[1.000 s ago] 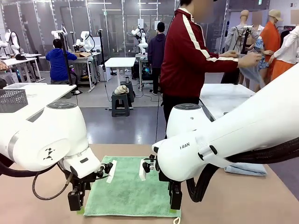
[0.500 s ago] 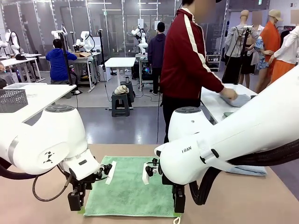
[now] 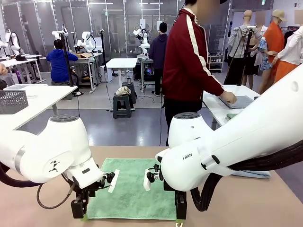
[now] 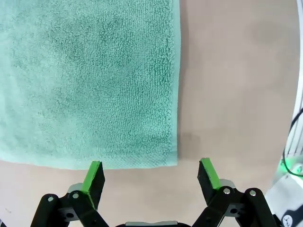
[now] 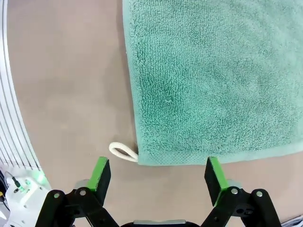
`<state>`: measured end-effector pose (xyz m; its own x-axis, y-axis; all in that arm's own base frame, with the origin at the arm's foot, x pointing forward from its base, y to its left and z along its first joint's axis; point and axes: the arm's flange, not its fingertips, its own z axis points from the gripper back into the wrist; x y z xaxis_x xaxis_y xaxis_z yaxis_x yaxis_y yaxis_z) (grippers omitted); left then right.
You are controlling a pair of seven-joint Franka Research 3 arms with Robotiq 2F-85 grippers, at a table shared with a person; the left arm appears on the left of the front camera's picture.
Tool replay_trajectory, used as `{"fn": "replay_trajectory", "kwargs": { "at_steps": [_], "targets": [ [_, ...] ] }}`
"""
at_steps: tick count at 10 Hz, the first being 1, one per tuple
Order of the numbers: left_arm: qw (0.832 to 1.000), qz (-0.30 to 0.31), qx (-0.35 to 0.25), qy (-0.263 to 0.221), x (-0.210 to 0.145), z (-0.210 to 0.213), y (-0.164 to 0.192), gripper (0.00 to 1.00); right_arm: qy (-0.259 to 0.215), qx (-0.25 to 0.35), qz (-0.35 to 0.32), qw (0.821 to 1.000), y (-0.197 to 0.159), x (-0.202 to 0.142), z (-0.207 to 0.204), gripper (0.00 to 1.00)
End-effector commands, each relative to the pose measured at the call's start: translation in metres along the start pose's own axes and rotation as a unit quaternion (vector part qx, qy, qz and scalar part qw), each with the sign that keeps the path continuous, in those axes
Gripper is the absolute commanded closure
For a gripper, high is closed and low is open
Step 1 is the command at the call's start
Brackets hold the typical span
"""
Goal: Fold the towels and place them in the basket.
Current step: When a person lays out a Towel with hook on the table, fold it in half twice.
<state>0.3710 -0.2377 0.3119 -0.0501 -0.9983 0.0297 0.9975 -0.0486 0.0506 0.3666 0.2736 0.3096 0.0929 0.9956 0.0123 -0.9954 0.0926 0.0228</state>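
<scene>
Green towel (image 3: pixel 135 189) lies flat and unfolded on the brown tabletop (image 3: pixel 246 203), front and centre between both arms.

Left hand (image 3: pixel 79 210) is down at the towel's near-left corner. In the left wrist view its fingers (image 4: pixel 94 177) are spread wide and hold nothing. The towel corner (image 4: pixel 173 161) sits in the gap, one green pad right at the towel's near edge, the other over bare tabletop. Can't tell whether the tips touch the cloth.

Right hand (image 3: pixel 180 213) is at the near-right corner. In the right wrist view its fingers (image 5: pixel 101 174) are also wide apart and hold nothing. The towel (image 5: pixel 213 71) corner and its small white loop (image 5: pixel 124 152) lie between the pads, the loop on the tabletop just off the corner.

A folded blue-grey towel (image 3: pixel 251 174) lies on the tabletop at far right, partly hidden behind the right arm.

The person (image 3: pixel 189 61) stands at the far side, turned to a white side table (image 3: pixel 213 106), one palm (image 3: pixel 230 97) pressed on another blue-grey towel (image 3: pixel 241 101).

Basket (image 3: pixel 13 101), grey lattice, sits on a separate white table at far left, well apart from the green towel.
</scene>
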Motion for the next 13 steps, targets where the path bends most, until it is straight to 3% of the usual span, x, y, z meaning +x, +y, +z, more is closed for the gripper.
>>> {"fn": "replay_trajectory", "kwargs": {
  "at_steps": [1, 13],
  "targets": [
    [1.000, 0.005, 0.005, -0.005, 0.005, -0.007, 0.004, 0.00, 0.008, -0.008, -0.009, 1.000, -0.003, 0.007, -0.005, 0.00],
    [1.000, 0.014, 0.003, -0.003, 0.007, -0.019, 0.010, 0.00, 0.014, 0.007, 0.000, 1.000, -0.010, 0.008, -0.023, 0.00]
  ]
}}
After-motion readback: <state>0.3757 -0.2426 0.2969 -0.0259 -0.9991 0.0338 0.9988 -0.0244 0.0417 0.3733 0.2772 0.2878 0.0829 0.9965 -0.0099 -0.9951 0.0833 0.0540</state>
